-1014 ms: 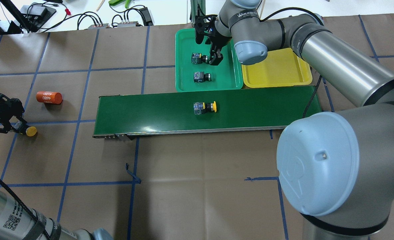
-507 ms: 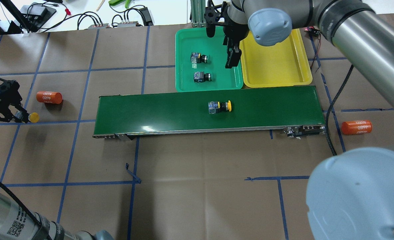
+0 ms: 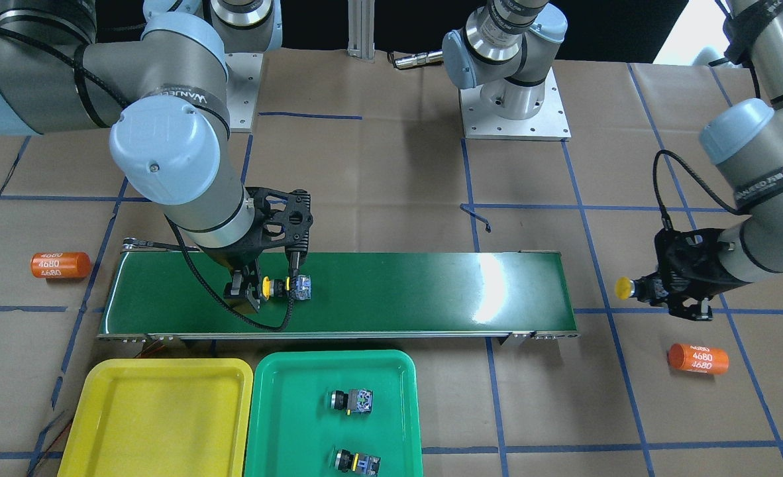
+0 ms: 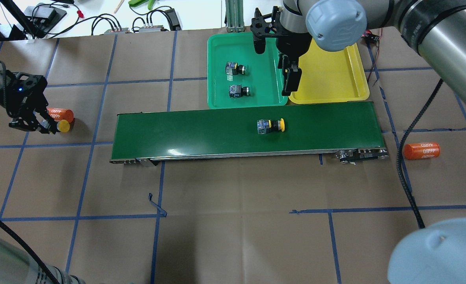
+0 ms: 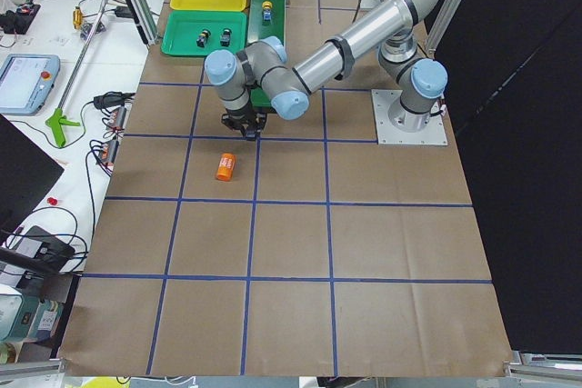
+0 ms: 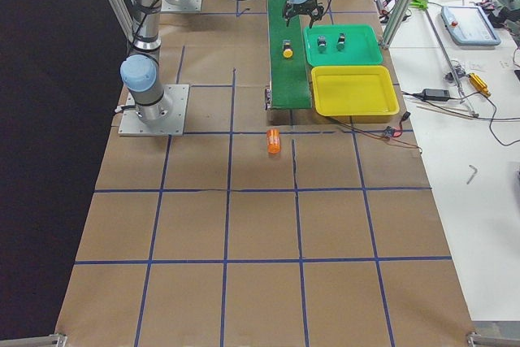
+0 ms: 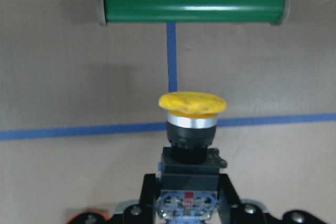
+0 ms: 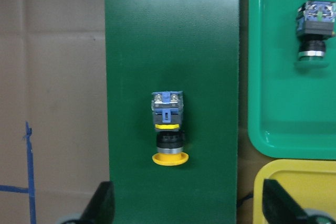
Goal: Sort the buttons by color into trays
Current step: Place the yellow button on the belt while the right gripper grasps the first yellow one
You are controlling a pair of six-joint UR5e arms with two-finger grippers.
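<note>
Button [image 7: 190, 145], domed yellow cap, in left pincer [image 4: 48, 128]

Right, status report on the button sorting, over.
Left gripper shut on a yellow button. Right gripper open above second yellow button on belt. Both green buttons in green tray. Nothing blocking.

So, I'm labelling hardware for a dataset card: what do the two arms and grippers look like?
Both the right arm and left arm are silver-grey tubes with rounded pale-blue joint caps and a black band lettered in white. A thin black cable runs along each. The right gripper and left gripper are black, open-framed two-finger claws.
</note>
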